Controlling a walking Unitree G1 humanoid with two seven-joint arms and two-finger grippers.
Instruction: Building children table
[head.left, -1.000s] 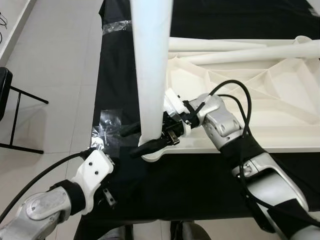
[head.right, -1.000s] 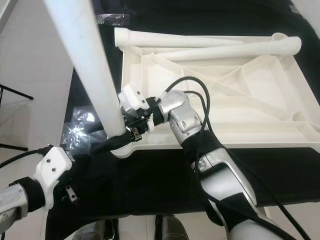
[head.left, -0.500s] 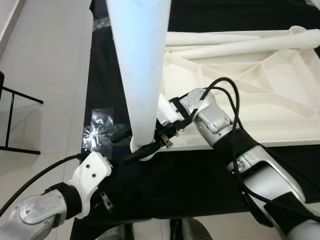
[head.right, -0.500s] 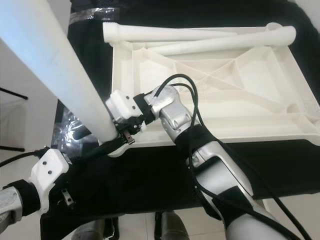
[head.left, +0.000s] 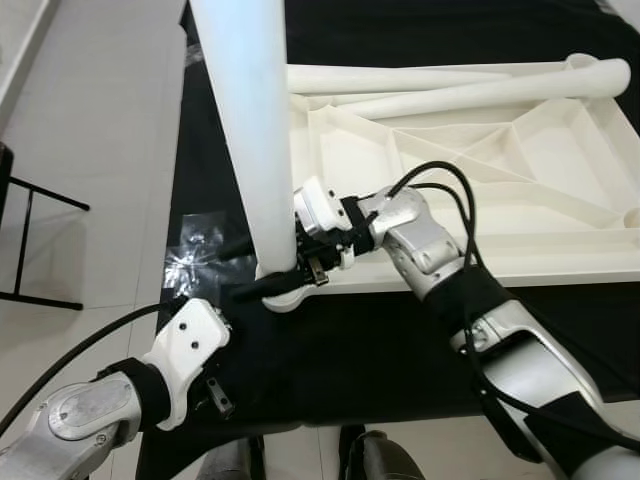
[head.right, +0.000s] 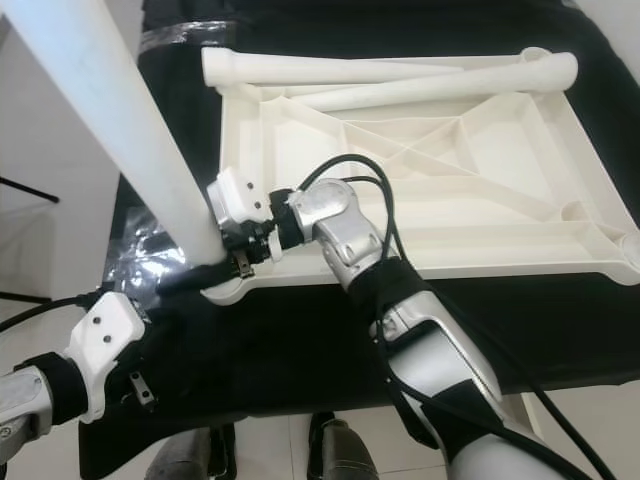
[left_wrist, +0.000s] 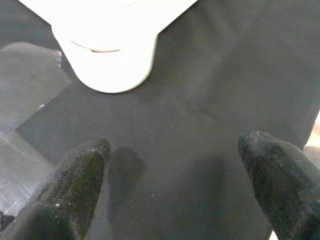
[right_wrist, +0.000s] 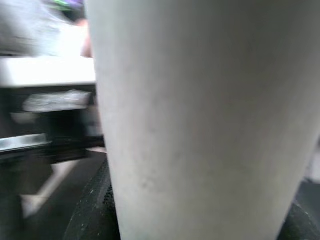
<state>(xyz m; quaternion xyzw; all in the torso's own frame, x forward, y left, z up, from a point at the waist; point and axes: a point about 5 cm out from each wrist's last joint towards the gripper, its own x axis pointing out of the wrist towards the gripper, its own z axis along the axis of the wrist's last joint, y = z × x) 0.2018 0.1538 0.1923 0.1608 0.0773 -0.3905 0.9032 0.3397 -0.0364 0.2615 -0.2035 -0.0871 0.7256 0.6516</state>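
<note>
The white children's table top (head.left: 560, 160) lies upside down on a black cloth. One white leg (head.left: 255, 130) stands upright in the near left corner socket (left_wrist: 107, 65). My right gripper (head.left: 258, 268) is shut on this leg just above the socket, one black finger on each side. The right wrist view has the leg (right_wrist: 200, 115) close up between the fingers. Two more loose legs (head.left: 400, 78) lie across the far side of the top. My left gripper (left_wrist: 175, 185) hovers open over the cloth, just in front of the socket, holding nothing.
Clear tape is stuck on the cloth left of the socket. A black chair (head.left: 20, 230) stands on the tiled floor at far left. The cloth's near edge (head.left: 330, 425) is close to my body.
The camera has shifted and the table top sits further left in the picture. The upright leg's top now leans more to the left. My right gripper stays shut on it.
</note>
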